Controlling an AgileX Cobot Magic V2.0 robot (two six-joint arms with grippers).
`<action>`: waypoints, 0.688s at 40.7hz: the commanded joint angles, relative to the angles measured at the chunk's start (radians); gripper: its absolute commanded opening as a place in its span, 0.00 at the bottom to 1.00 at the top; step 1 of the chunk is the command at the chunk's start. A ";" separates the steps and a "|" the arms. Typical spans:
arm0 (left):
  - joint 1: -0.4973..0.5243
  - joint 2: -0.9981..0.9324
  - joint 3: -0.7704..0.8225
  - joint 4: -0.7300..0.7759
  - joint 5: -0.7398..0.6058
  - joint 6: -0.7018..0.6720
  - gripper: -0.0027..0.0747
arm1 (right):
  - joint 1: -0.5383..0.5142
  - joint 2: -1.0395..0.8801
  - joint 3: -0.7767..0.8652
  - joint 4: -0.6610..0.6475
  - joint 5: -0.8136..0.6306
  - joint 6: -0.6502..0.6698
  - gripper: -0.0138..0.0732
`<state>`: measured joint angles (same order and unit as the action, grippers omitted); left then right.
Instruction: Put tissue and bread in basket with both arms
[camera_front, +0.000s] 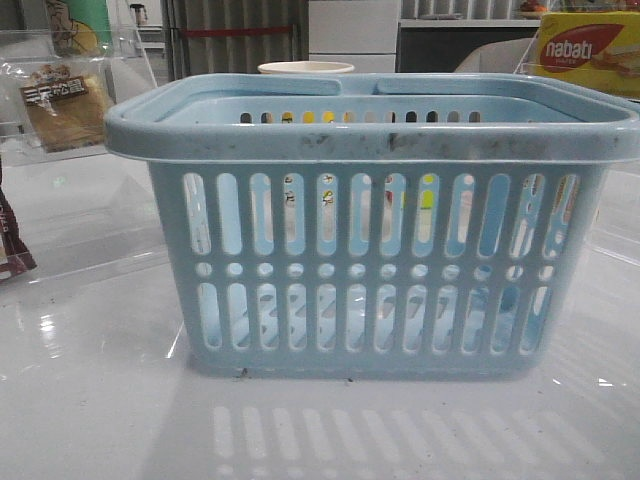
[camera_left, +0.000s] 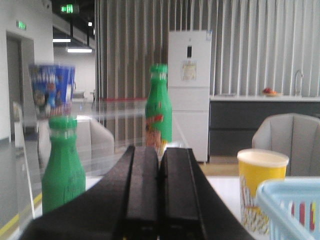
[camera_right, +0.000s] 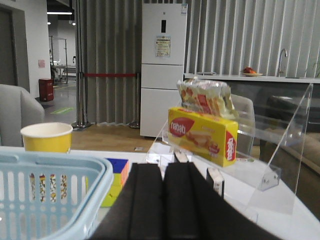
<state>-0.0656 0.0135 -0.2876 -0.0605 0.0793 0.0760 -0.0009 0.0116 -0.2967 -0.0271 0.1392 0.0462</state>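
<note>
The light-blue basket (camera_front: 370, 240) fills the middle of the front view; its corner also shows in the left wrist view (camera_left: 292, 205) and the right wrist view (camera_right: 50, 195). The bread (camera_front: 62, 100), golden-brown in a clear packet with a dark label, leans on a clear stand at the far left. A small flat black pack (camera_right: 215, 182), possibly the tissue, stands on edge just beyond my right gripper. My left gripper (camera_left: 160, 152) and right gripper (camera_right: 162, 170) are both shut and empty. Neither arm shows in the front view.
A yellow nabati box (camera_right: 202, 136) with a snack bag on top sits on a clear stand at the right. A dark maroon packet (camera_front: 10, 240) is at the left edge. Also around: a yellow paper cup (camera_right: 46, 137), a colour cube (camera_right: 116, 180), two green bottles (camera_left: 62, 167).
</note>
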 joint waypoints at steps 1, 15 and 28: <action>-0.006 0.078 -0.155 -0.005 0.030 -0.010 0.15 | -0.006 0.078 -0.151 -0.004 0.037 -0.004 0.19; -0.006 0.391 -0.457 -0.001 0.345 -0.010 0.15 | -0.006 0.377 -0.417 -0.004 0.348 -0.004 0.19; -0.006 0.565 -0.456 -0.001 0.469 -0.010 0.15 | -0.006 0.538 -0.415 -0.004 0.398 -0.004 0.19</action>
<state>-0.0656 0.5422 -0.7087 -0.0586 0.5794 0.0760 -0.0009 0.5116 -0.6772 -0.0271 0.6070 0.0462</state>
